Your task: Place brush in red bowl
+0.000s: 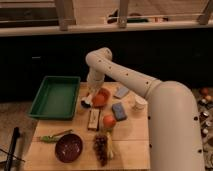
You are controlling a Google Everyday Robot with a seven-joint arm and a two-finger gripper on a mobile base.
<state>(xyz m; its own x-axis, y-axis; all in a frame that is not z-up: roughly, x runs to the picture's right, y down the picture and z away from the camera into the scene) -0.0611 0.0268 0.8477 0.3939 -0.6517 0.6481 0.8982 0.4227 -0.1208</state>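
The red bowl (68, 147) is round, shallow and dark maroon; it stands empty at the front left of the wooden table (130, 150). A thin green-handled item (52, 136) lies just behind the bowl. A flat oblong tan item with a dark middle (93, 119) lies at the table's centre. I cannot tell which of the two is the brush. My gripper (88, 101) hangs low over the table's back left part, just behind the oblong item and next to an orange-red bowl (100, 97). It holds nothing that I can see.
A green tray (56, 96) stands left of the gripper. An orange ball (109, 121), two blue-grey pads (119, 111) (121, 92), a white cup (139, 103) and a dark grape bunch (101, 145) lie on the table. My white arm (165, 115) covers the right side.
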